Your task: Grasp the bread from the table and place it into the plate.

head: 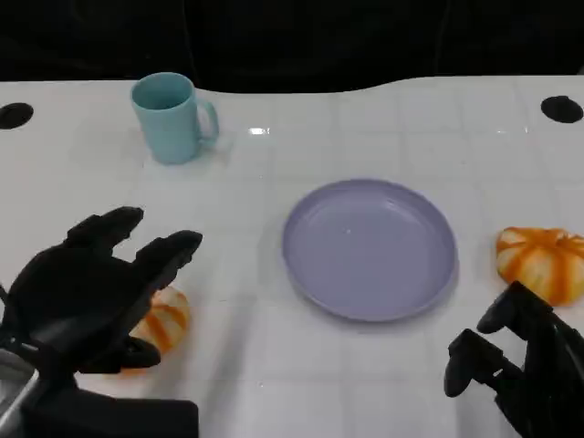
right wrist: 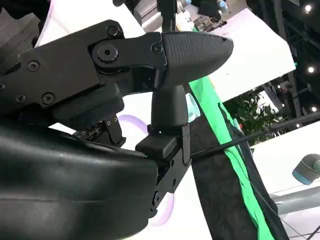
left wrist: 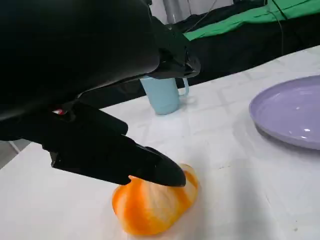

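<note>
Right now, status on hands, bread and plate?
Left hand open over left bread, no grip. Right hand nearly closed, near right bread. Plate bare. Cup far back, no obstruction.

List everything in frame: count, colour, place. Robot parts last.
bread: 2, orange with pale stripes; one under the left robot hand at the table's near left, one right of the plate
plate: 1, lavender, table centre, nothing on it
mug: 1, light blue, far left, handle toward the right
table: 1, white
dark round spots: 2, black, far corners
left robot hand: black, fingers spread over the bread, not gripping
right robot hand: black, near right, holds nothing
</note>
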